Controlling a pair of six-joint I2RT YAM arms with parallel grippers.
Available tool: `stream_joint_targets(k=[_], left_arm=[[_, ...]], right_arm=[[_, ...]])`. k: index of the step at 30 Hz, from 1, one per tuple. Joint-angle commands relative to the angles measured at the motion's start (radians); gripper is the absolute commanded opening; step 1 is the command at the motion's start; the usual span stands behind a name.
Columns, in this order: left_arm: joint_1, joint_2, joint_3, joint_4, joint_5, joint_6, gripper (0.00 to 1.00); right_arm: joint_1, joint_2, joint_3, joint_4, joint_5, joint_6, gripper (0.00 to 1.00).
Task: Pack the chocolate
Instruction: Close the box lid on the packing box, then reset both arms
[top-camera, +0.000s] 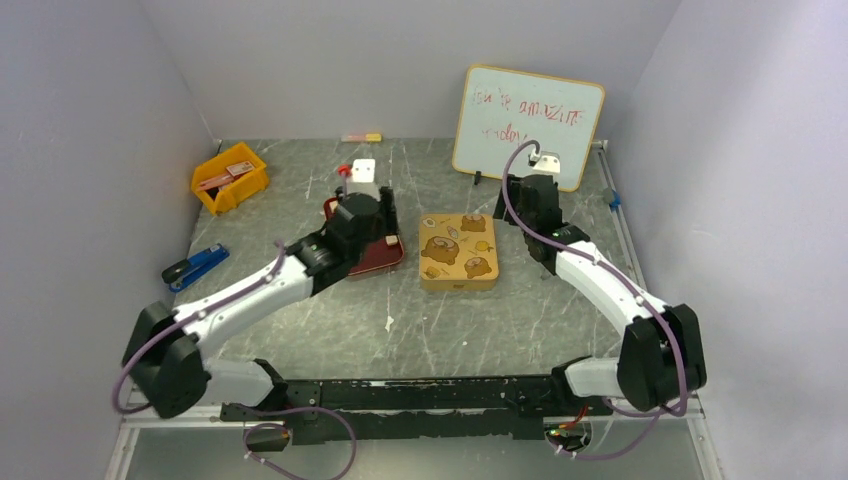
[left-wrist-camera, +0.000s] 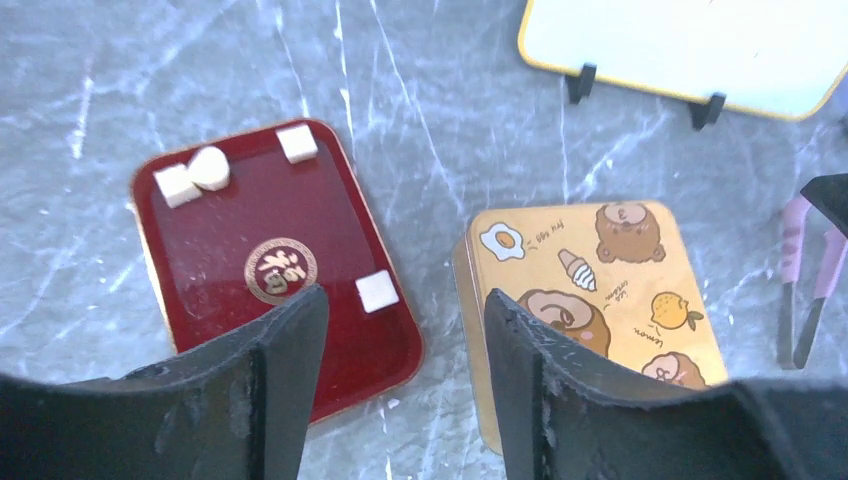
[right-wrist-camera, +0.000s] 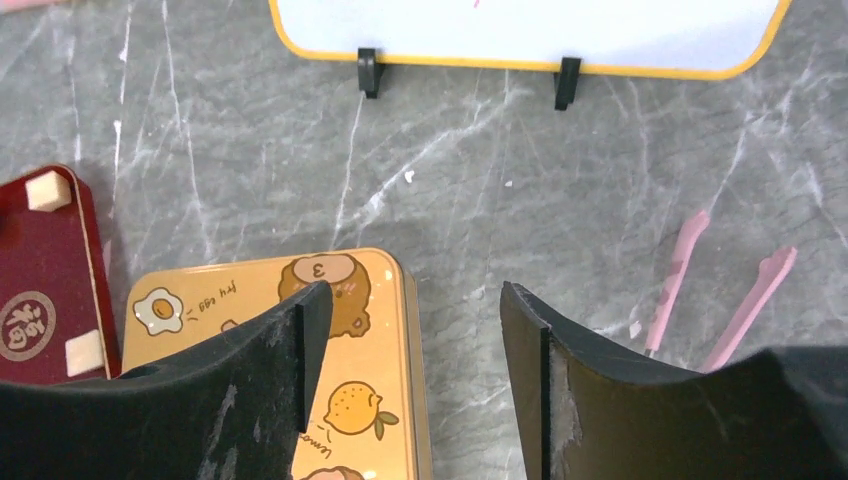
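Several small pale chocolate pieces lie in the dark red tray: one at the far edge, two at the far left corner, and one near the right corner. The gold tin with bear pictures sits closed to the right of the tray. My left gripper hangs open above the tray's near right corner and the gap to the tin, with nothing between its fingers. Open and empty too, my right gripper hovers over the tin's right edge. In the top view the left arm covers most of the tray.
A whiteboard stands at the back right. Pink tweezers lie on the table right of the tin. A yellow bin sits at the back left and a blue tool at the left edge.
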Motion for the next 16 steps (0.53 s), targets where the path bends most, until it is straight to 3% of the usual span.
stream_joint_targets(k=[1,4,6,10,13,16], left_arm=[[-0.005,-0.119,-0.148,0.213,-0.071,0.099,0.67],[-0.007,-0.158,-0.197,0.244,-0.071,0.114,0.69],[-0.005,-0.164,-0.216,0.251,-0.081,0.113,0.81],[-0.01,-0.161,-0.239,0.263,-0.1,0.12,0.82],[-0.011,-0.167,-0.251,0.281,-0.112,0.124,0.92],[-0.014,-0.173,-0.255,0.291,-0.12,0.13,0.97]], right_arm=[[-0.005,-0.054,-0.047,0.045,0.05,0.003,0.67],[-0.004,-0.068,-0.061,0.026,0.089,0.015,0.68],[-0.004,-0.079,-0.073,0.026,0.107,0.017,0.68],[-0.004,-0.098,-0.096,0.023,0.105,-0.011,0.66],[-0.004,-0.12,-0.119,0.048,0.095,-0.031,0.65],[-0.003,-0.12,-0.117,0.064,0.126,-0.031,0.78]])
